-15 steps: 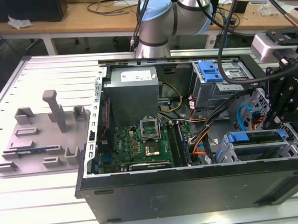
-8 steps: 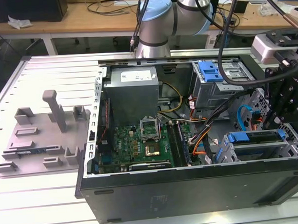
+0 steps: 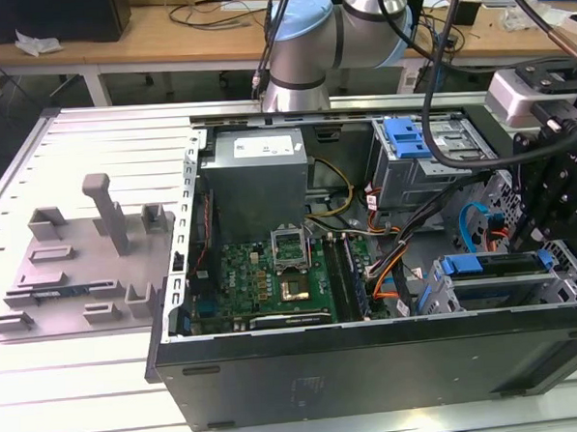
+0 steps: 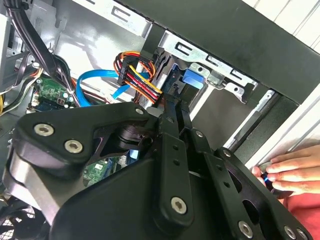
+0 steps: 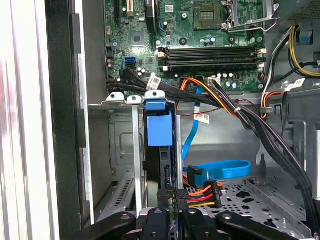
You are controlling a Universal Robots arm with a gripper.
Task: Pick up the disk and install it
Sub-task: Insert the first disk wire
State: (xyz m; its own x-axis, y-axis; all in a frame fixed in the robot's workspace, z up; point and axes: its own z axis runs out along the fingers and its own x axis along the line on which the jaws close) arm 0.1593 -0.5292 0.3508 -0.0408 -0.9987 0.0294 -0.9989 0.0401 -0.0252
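Starting at the exterior view's left, the grey fixture (image 3: pixel 78 256) with upright posts lies flat on the table (image 3: pixel 47 403), the thing farthest from the gripper (image 3: pixel 558 187). Next comes the open computer case (image 3: pixel 373 352), with its power supply (image 3: pixel 257 169) and green motherboard (image 3: pixel 272 275), both well apart from the gripper. Nearer to it, bundles of cables (image 3: pixel 393 264) cross the middle of the case.

The disk (image 3: pixel 487 266) sits in the metal drive cage (image 3: pixel 562 260) at the case's corner, just below the gripper, which hangs over the exterior view's right end of the case.

In both wrist views the disk (image 5: pixel 159 127) stands on edge in a slot of the cage, its blue carrier frame showing at the end away from the gripper (image 5: pixel 174 197). The gripper (image 4: pixel 175 106) is right at the disk's (image 4: pixel 192 80) near end, beside the plug (image 5: pixel 200 192) with orange, red and black wires. The gripper is nearly closed, but we cannot tell whether it is pinching the disk.

Behind the gripper, outside the case wall, a person's hands hold a small thing, clear of the case.
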